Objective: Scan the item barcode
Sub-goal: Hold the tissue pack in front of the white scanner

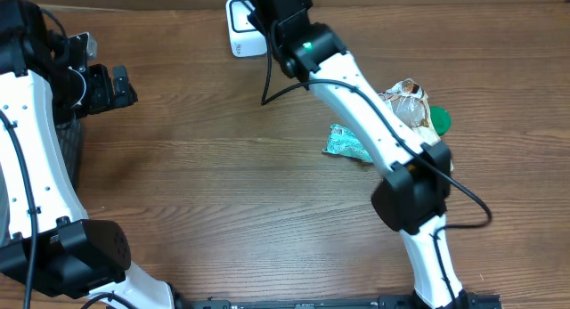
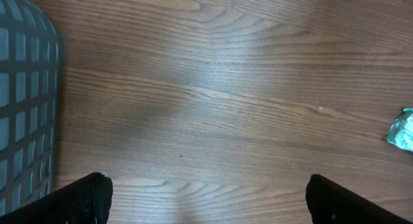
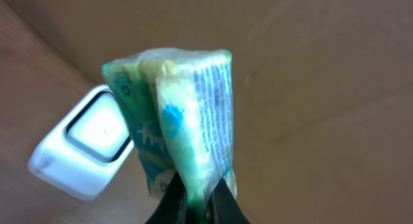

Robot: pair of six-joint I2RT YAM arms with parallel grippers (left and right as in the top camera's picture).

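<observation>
1. Packet (image 3: 184,114), green and white, is pinched at its bottom edge by the right gripper (image 3: 197,201). The jaws are squeezed tight on it. From above, it is up in the air at the 12 o'clock edge of the table (image 1: 223,175).
2. I think the step in hand is showing the packet to the white scanner (image 3: 84,146). In the right wrist view the scanner sits at about 8 o'clock from the packet. It is near the packet but not touching it.
3. The next move needs the side with the black bars to face the scanner's window. I cannot see any bars on the side that shows, so the packet may need a turn or a tilt. The packet is soft and folded, so the grip should be firm.
4. The left gripper (image 2: 206,204) has its jaws wide apart and holds nothing. It waits at 9 o'clock, just beside the dark basket (image 2: 26,88).
5. The count:
   - one held packet
   - one scanner
   - one basket
   - two grippers
   - one teal packet (image 1: 349,144) lying on the table at 3 o'clock
   - one crinkly clear bag (image 1: 405,100) near the teal packet
   - one small green round thing (image 1: 440,121) touching the bag, maybe a lid, but it is too small to tell
</observation>
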